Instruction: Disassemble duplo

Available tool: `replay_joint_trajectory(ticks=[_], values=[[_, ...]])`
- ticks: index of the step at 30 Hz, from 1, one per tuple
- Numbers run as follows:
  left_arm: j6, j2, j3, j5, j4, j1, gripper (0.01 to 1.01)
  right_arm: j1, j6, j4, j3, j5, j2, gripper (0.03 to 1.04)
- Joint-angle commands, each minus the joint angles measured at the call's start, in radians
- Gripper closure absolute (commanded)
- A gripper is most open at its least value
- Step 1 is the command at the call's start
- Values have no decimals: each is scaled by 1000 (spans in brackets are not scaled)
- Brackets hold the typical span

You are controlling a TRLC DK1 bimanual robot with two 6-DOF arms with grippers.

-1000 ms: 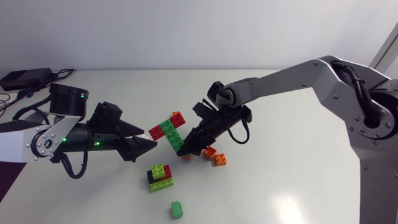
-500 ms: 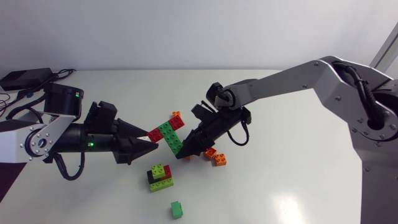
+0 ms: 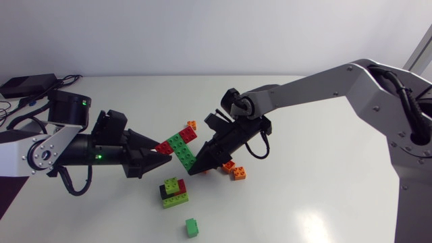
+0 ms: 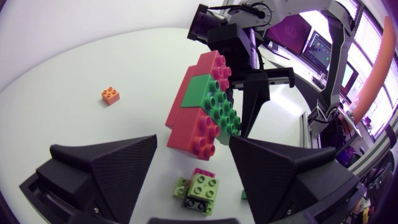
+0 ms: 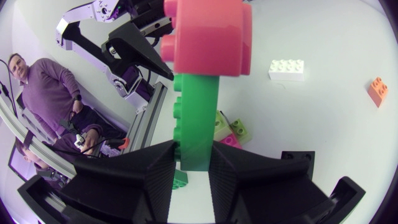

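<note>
Gripping the duplo stack (image 3: 179, 144), right hand (image 3: 194, 167) slants down; left hand (image 3: 164, 152) gapes slanting down, facing it.

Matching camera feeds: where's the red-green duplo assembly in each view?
Head view: red-green assembly at centre, between left gripper and right gripper.
Left wrist view: assembly just ahead of the open fingers.
Right wrist view: assembly clamped between its fingers.
Shared landmark: lime-topped stack, seen in all three.

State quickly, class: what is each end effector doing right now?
Left end effector: open, holding nothing.
Right end effector: closed on the green brick of the red and green plastic brick stack.
</note>
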Motion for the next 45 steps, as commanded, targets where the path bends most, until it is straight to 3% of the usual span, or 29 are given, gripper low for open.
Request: replay_joint_trajectory(ticks=[1,11,16,30,39,45], values=[[10,8,-5,21,-12,-4,361,13,-4,7,-26,1,-11,818],[17,2,-7,31,-15,-8,816,21,-4,16,-31,8,-8,818],[25,-9,-11,40,-15,-8,948,19,-4,25,-34,19,-8,818],[37,-45,-25,38,9,6,974,-11,26,62,-29,48,-4,818],[37,-65,-42,35,29,6,974,-50,235,289,-65,162,-4,810],[30,16,-36,-179,101,-26,972,-86,301,344,-72,163,-17,808]])
